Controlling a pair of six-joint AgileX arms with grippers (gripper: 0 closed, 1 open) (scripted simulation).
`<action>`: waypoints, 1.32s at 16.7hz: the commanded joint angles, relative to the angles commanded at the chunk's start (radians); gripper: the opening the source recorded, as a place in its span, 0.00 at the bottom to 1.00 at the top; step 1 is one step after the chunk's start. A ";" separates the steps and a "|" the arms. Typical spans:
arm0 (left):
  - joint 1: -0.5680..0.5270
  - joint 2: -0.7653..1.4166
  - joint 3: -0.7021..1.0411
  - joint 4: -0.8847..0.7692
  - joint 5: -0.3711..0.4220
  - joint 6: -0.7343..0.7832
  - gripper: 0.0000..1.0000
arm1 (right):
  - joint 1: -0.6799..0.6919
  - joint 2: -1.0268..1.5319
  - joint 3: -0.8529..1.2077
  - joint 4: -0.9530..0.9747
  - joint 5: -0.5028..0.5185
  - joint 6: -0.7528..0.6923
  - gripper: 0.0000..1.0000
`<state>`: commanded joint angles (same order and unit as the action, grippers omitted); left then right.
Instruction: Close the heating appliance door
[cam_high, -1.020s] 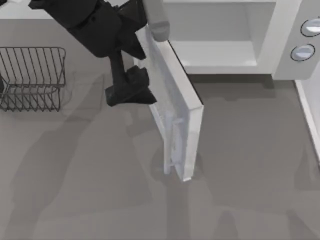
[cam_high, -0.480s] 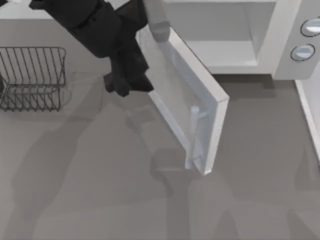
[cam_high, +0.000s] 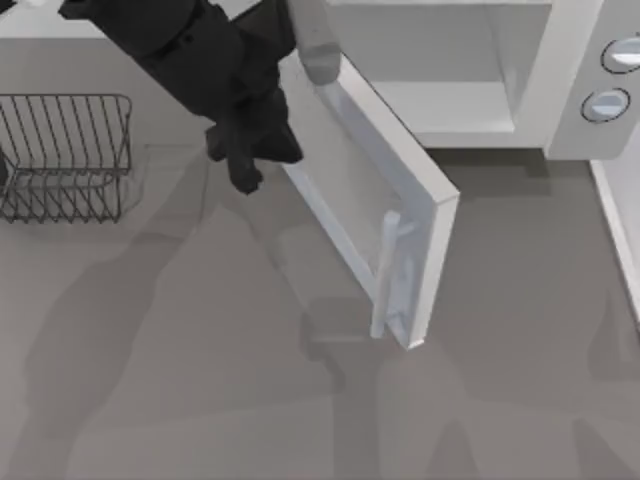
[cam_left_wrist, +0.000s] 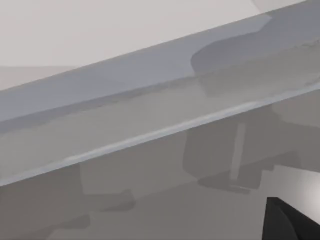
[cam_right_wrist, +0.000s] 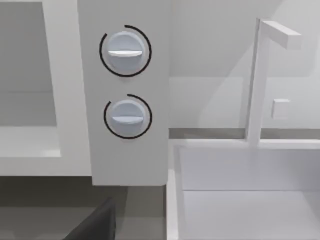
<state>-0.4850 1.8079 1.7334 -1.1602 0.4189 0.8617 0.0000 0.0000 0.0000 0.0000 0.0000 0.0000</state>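
Rack (cam_high: 65, 155) stood at the table's far left, dark wire, well apart from the work. Next to the right came the left gripper (cam_high: 250, 165), a black mass hanging just beside the outer face of the door (cam_high: 350, 210), near the hinge end. Whether it touched the panel could not be told from above. Its fingers were lost in the dark bulk, so how far they stood apart could not be told either, and nothing appeared to be held. The left wrist view looked close along the door's translucent window (cam_left_wrist: 150, 125), which suggests the gripper sat very near that face.

The door lay to the right of the gripper, half open. Its long axis ran on a slant from the hinge at the microwave's (cam_high: 560, 110) front left corner, out toward the table's near side. The bar handle (cam_high: 385, 270) sat near the free end, on the side facing the gripper. The cavity (cam_high: 430, 100) lay beyond, further right and still uncovered, so the task looked about half done. Closing it would seem to call for a push rightward and toward the cavity, and the left arm was plainly the nearer one.

At the far right sat two knobs (cam_right_wrist: 125, 50). The right wrist view faced them, placing that idle arm before the panel.
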 joint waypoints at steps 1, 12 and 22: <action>0.000 0.000 0.000 0.000 0.000 0.000 0.00 | 0.000 0.000 0.000 0.000 0.000 0.000 1.00; -0.047 0.032 0.039 0.013 -0.016 -0.049 0.00 | 0.000 0.000 0.000 0.000 0.000 0.000 1.00; -0.079 0.058 0.071 0.019 -0.028 -0.085 0.00 | 0.000 0.000 0.000 0.000 0.000 0.000 1.00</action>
<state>-0.5643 1.8655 1.8043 -1.1409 0.3909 0.7763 0.0000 0.0000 0.0000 0.0000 0.0000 0.0000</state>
